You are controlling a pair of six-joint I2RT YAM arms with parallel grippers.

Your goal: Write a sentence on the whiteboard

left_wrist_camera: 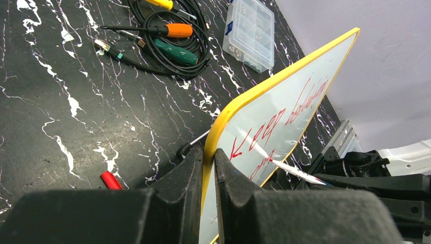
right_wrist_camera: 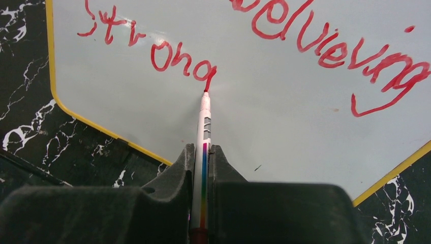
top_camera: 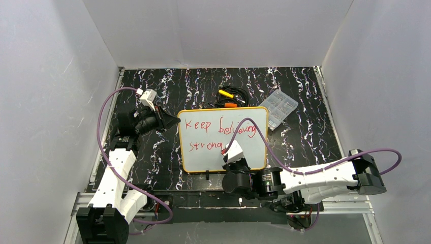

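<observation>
Whiteboard (top_camera: 203, 161) lies mid-way across the black marbled surface (top_camera: 315, 132). Left tool (left_wrist_camera: 208, 152) pinches its yellow rim at the left edge. Right tool (right_wrist_camera: 202, 152) clamps a marker (right_wrist_camera: 205, 114), tip touching the last g of the red sentence (top_camera: 196, 123), second line.

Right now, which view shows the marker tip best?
Right wrist: the marker tip is centred, sharp, touching the g ending the sentence. Top external shows a mere speck; left wrist shows it small, side-on against the whiteboard.
</observation>
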